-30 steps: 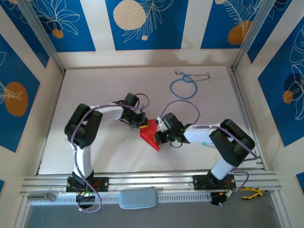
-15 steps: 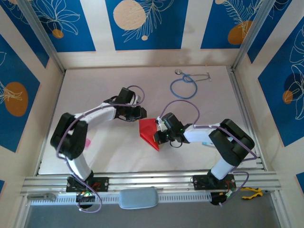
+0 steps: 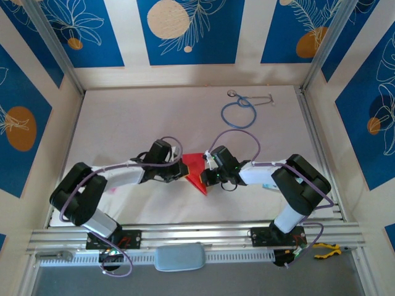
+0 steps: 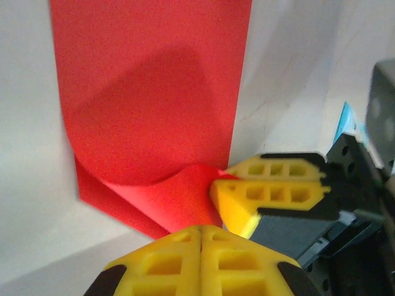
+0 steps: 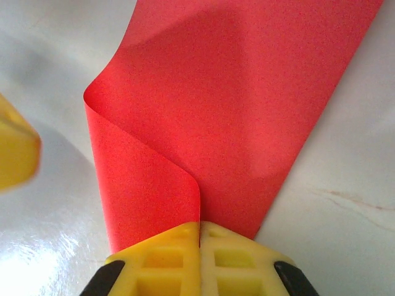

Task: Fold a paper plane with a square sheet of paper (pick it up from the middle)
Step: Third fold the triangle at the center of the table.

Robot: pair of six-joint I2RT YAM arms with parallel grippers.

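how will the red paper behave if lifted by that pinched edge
Probably floppy: the red paper curls over in a soft loop at the right fingers. Likely very light, being a thin sheet. It may keep creases: a fold line shows.

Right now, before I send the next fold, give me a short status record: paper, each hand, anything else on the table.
paper: red sheet, partly folded, one flap curled over, lying on the table
left hand: shut, tips at the sheet's left side; grip on it unclear
right hand: shut on the red sheet at the curled fold
other: blue stethoscope, far side, apart from the sheet
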